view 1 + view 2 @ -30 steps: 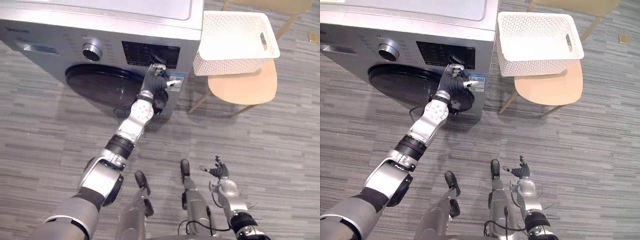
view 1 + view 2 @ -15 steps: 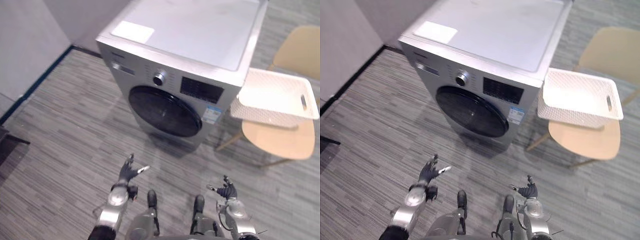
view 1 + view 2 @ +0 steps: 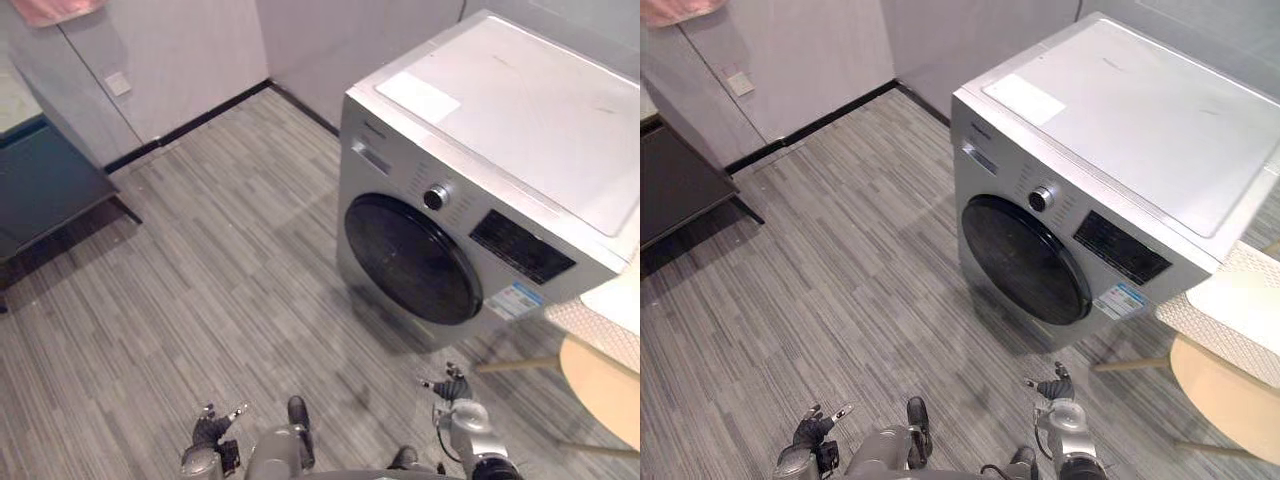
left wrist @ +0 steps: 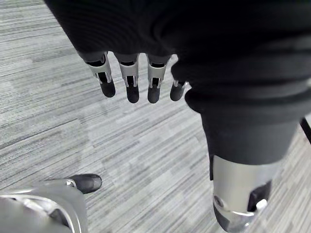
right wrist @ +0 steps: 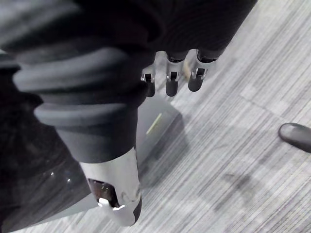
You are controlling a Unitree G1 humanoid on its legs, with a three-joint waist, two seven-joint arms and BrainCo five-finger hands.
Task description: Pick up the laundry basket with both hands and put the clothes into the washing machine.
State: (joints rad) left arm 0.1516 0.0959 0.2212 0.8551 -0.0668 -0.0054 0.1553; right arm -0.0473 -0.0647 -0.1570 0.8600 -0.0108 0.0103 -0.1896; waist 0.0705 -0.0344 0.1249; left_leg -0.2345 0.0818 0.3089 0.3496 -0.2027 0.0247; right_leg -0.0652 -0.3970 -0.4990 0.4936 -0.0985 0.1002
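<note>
Two hands hang low and empty, fingers straight and spread: left hand (image 3: 211,431) at 7 o'clock, right hand (image 3: 451,386) at 5 o'clock. White perforated laundry basket (image 3: 1232,312), at 3 o'clock, rests on a tan chair (image 3: 1230,398) just beside the silver washing machine (image 3: 1120,130); its dark round door (image 3: 1025,258) is closed.
</note>
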